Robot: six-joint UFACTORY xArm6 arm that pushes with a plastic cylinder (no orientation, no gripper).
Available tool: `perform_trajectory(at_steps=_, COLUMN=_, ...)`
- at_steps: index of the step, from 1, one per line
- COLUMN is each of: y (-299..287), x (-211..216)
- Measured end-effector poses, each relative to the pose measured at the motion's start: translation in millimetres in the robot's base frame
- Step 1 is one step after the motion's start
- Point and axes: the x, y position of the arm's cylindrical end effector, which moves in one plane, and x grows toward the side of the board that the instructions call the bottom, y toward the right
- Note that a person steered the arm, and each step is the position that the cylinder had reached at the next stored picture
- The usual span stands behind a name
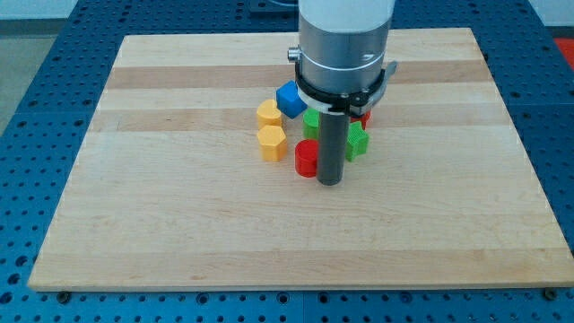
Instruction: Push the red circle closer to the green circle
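The red circle [307, 158] sits near the board's middle, touching or nearly touching the left side of my rod. My tip [331, 183] rests on the board just right of it and slightly below. A green block [311, 122], partly hidden by the arm, lies just above the red circle; its shape is hard to make out. Another green block [358, 141], star-like, lies right of the rod. A second red block [363, 117] peeks out behind the arm.
A blue block [290, 98] lies at the cluster's upper left. Two yellow blocks, one [268, 113] above the other [272, 142], lie left of the red circle. The wooden board [161, 224] sits on a blue perforated table [36, 54].
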Motion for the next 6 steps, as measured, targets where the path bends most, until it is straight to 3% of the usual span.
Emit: perform_trajectory(at_steps=6, y=-5.3, x=-10.4)
